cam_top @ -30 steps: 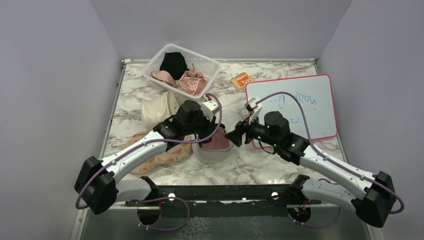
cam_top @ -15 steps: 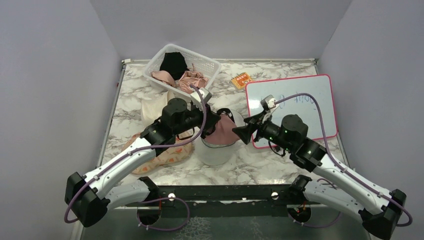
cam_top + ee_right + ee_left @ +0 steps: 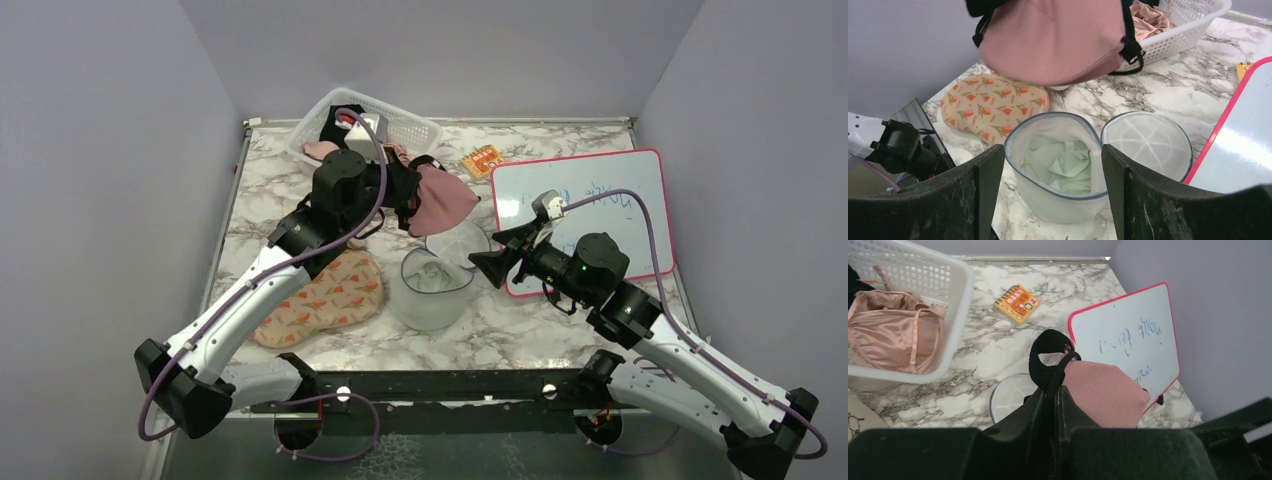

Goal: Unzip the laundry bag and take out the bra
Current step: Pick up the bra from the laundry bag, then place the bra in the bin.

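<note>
From above, your left gripper (image 3: pixel 408 195) held the bra (image 3: pixel 445 200) up, at twelve o'clock from the open laundry bag (image 3: pixel 430 295). Left wrist view: fingers were clamped on its black strap (image 3: pixel 1048 334). Right wrist view: the right gripper (image 3: pixel 1048 162) had fingers apart, facing the bag.

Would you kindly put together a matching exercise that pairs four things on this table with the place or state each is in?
Things:
1. bra
2. laundry bag
3. orange notepad
4. floral pouch

Places or states:
A. flat on the table, left of the round mesh bag
B. pinched in the shut left pincer, lifted clear of the table
C. unzipped, its lid flipped aside
D. between the basket and the whiteboard

Pairs: 1-B, 2-C, 3-D, 4-A
</note>
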